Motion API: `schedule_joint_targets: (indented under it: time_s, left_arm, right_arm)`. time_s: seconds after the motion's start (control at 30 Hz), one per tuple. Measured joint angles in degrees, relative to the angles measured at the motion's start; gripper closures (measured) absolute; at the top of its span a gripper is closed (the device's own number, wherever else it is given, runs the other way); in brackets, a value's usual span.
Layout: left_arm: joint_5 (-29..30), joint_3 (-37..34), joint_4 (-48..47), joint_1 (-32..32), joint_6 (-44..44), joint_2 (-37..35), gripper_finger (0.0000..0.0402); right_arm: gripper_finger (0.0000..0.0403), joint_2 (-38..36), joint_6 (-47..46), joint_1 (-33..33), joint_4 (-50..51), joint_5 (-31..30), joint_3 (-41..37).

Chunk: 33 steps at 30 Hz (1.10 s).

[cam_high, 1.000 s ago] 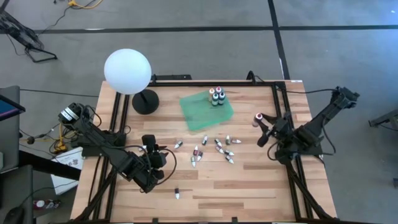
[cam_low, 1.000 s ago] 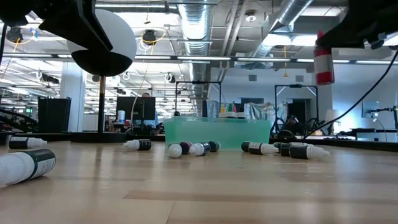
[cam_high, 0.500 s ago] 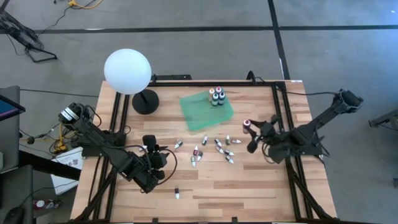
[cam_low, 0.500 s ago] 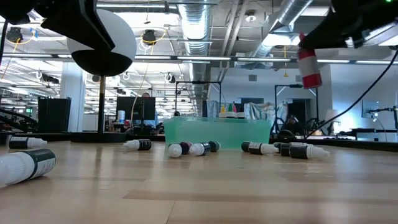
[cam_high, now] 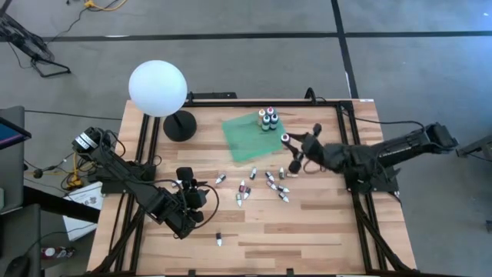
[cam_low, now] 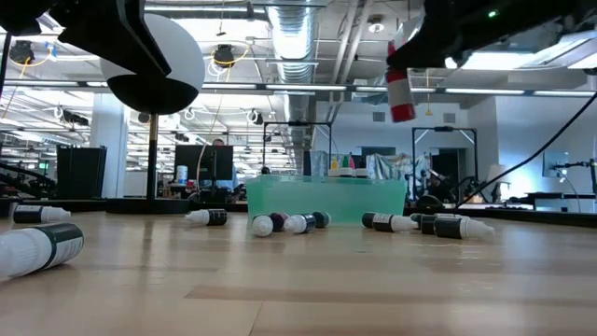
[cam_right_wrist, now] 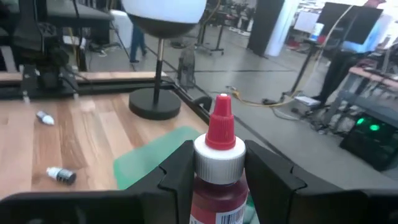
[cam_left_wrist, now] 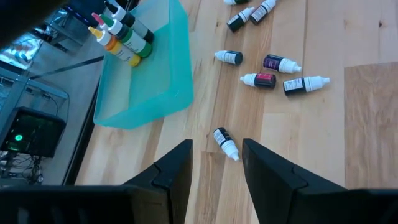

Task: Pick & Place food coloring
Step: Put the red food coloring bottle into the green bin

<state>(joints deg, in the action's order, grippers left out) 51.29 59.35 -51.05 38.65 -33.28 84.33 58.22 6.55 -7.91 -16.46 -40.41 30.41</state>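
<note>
My right gripper [cam_high: 292,145] is shut on a red food coloring bottle [cam_right_wrist: 217,177] with a white collar and red tip. It holds the bottle in the air just off the right edge of the green tray [cam_high: 255,135]. The bottle also shows high up in the low view [cam_low: 399,89]. Four bottles [cam_high: 267,119] stand upright on the tray's far corner. Several small droppers [cam_high: 269,183] lie on their sides on the wood in front of the tray. My left gripper [cam_high: 189,194] is open and empty at the near left, with a dropper [cam_left_wrist: 225,142] lying ahead of it. My right gripper pinches the red bottle's body [cam_right_wrist: 214,193], just below its white collar, between its two fingers [cam_right_wrist: 177,180]. The fingers come roughly level from the table's right side. The bottle stands nearly upright, tip up, lifted clear of the table and tray.
A lamp with a white globe [cam_high: 157,88] on a black round base [cam_high: 180,125] stands at the far left of the table. Black frame rails [cam_high: 347,131] run along the table's left and right sides. One dropper [cam_high: 219,239] lies alone near the front edge.
My right gripper has carried the red bottle from the table's right side toward the left and slightly farther back, up to the green tray's right edge. The bottle has stayed upright and clear of the table.
</note>
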Motion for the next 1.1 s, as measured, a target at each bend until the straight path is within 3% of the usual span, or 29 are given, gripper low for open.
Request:
schedule_joint_targets:
  time_s: [0.23,0.5,0.93,1.1]
  left_arm:
    - [0.02,0.0,-0.02,0.0,0.0,0.0,0.0268]
    - [0.02,0.0,-0.05,0.0,0.04,0.0,0.0268]
    - [0.05,0.0,-0.72,0.0,0.02,0.0,0.0268]
    - [0.04,0.0,-0.88,0.0,0.0,0.0,0.0268]
  right_arm:
    - [0.0284,2.24,0.55,13.02,-4.13,14.67,0.0]
    - [0.0284,10.9,1.57,22.29,-13.77,27.17,0.0]
    - [0.0284,20.69,1.42,27.28,-21.54,28.71,-0.42]
    - [0.0284,20.16,0.44,28.81,-35.47,28.73,-8.0]
